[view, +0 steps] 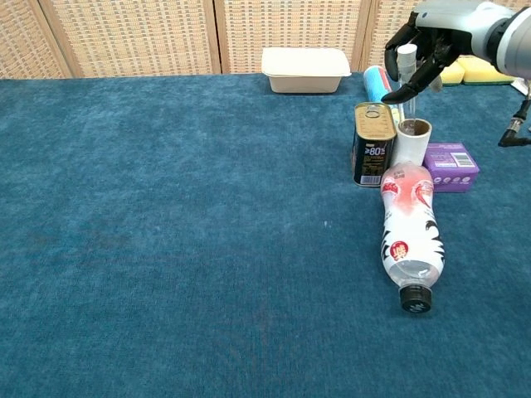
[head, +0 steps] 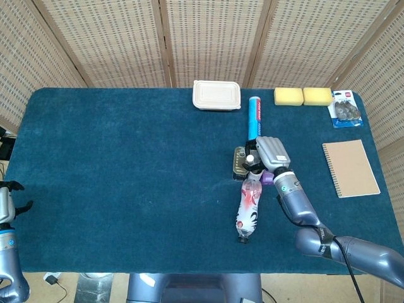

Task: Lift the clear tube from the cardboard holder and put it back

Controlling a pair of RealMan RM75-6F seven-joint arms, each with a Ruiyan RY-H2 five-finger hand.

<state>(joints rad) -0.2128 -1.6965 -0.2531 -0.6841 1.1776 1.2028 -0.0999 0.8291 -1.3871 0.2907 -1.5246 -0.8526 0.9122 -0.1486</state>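
Nearest, at the front-left edge of the blue table point(head: 126, 189), the left hand point(head: 7, 197) shows only partly in the head view; fingers look apart w/ nothing in them. Lots of bare cloth left & center, open room there.

Right of center things crowd up. 1 plastic bottle point(view: 408, 232) lies on its side, black cap toward the front edge, its base touching the cardboard holder point(view: 410, 143). The holder stands upright, w/ 1 tin can point(view: 372, 143) just beside it on the left & 1 purple box point(view: 451, 167) just beside on the right. So the holder is hemmed in on 3 sides.

The clear tube point(view: 407, 83) stands upright w/ its lower end down in the holder, white cap on top. The right hand point(view: 431, 46) is above it, fingers pinching the tube near the cap; arm reaches in from the right.

Behind that, 1 blue cylinder point(head: 254, 116) lies pointing toward the back. At the back edge: 1 white lidded container point(head: 216, 95), 2 yellow sponges point(head: 303, 96) side by side, 1 blister pack point(head: 345, 109) at the far right corner. 1 brown spiral notebook point(head: 351, 168) near the right edge, well apart from the cluster. Wicker screens point(head: 208, 38) close off the back.
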